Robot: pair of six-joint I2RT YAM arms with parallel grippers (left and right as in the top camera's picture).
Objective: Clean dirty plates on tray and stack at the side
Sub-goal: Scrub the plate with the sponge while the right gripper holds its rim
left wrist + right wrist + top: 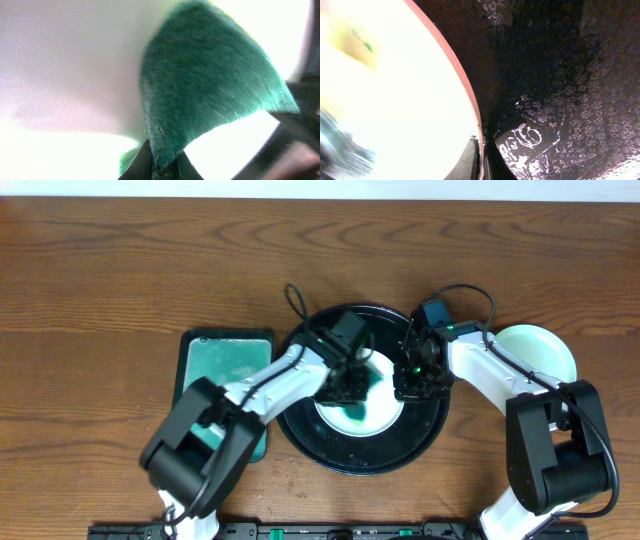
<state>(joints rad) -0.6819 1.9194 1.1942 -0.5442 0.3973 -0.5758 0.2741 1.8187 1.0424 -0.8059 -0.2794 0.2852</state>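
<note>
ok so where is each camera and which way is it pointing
Overhead: above the table, looking straight down at the tray; both arms show.
Left wrist: on the left gripper, facing its teal sponge against the plate; fingertips show.
Right wrist: on the right gripper, pinching the plate rim; fingertips show.
All share that plate.

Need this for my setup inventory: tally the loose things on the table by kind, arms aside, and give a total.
White plates: 2 visible
Round black tray: 1
Rectangular tray with teal pad: 1
Teal scrubber: 1
Total: 5
</note>
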